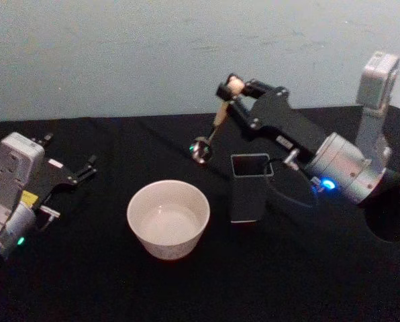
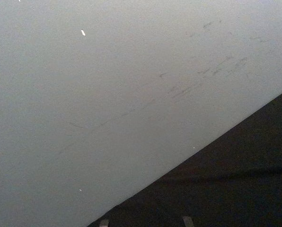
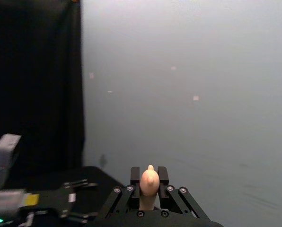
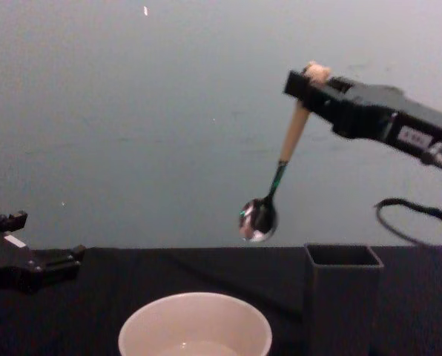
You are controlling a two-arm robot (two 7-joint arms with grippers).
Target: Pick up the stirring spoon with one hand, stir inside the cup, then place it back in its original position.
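- A black-clothed desk meets a pale, scuffed wall.
- Far middle, raised: the right gripper, jaws clamped on the stirring spoon, which hangs beyond the cup.
- The holder stands just right of the cup.
- At the left, the left gripper has its jaws apart.

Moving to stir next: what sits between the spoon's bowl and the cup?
Nothing: in the chest view only open air separates the stirring spoon, held by the right gripper, from the cup; the holder stands aside.
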